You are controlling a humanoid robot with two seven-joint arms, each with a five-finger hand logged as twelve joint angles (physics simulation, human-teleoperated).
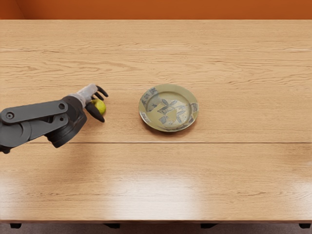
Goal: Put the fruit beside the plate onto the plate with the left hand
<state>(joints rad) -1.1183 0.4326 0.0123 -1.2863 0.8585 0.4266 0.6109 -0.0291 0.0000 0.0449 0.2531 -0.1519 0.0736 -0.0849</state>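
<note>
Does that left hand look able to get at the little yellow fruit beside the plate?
Probably yes: the left hand is at the fruit, its fingers curled around it, with nothing lying between them.

The left arm (29, 122) comes in from the picture's left edge, its grey forearm lying nearly level and pointing right and a little away, and it ends in a bulky dark wrist (68, 122). The left hand (93, 103) reaches on from there, its pale back turned up and to the left. Its dark-tipped fingers (101, 90) bend over the top of a small yellow-green fruit (99, 106) while the thumb (96, 116) closes in under it, so the hand is wrapped around the fruit.
</note>
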